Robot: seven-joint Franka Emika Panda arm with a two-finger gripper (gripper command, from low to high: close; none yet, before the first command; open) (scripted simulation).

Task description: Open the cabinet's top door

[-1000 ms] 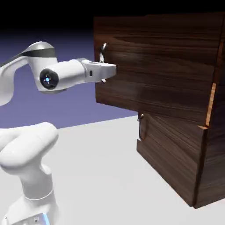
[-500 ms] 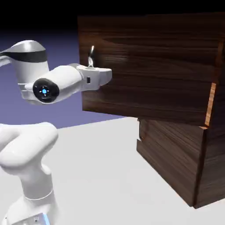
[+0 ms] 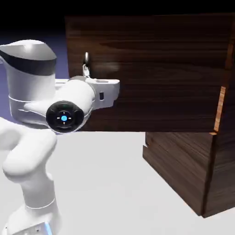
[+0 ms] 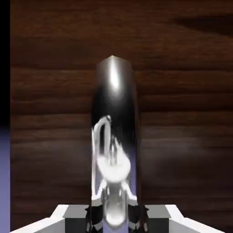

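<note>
Top door (image 3: 151, 73) of the cabinet (image 3: 183, 174) is swung well out from the body: its free edge sits far toward the exterior view's left, overhanging the desk (image 3: 114, 183), while the lower door (image 3: 179, 160) stays flush and shut. The light orange seam (image 3: 221, 108) shows at the hinge side on the right.

Hand (image 3: 106, 89) is at the door's free edge, by the handle (image 3: 86, 64). In the hand view the silver bar (image 4: 114, 136) fills the middle and runs down between the two fingertips (image 4: 73, 223), which press against it on either side: the hand is clamped on the handle. The bar hides the inner faces of the tips, so contact is judged from the lack of any gap.

Progress, as judged: the grasp is made and the door is open by a wide angle, so most of the task looks done. What may remain is a last bit of swing, if full opening is wanted, then letting go of the handle.
</note>
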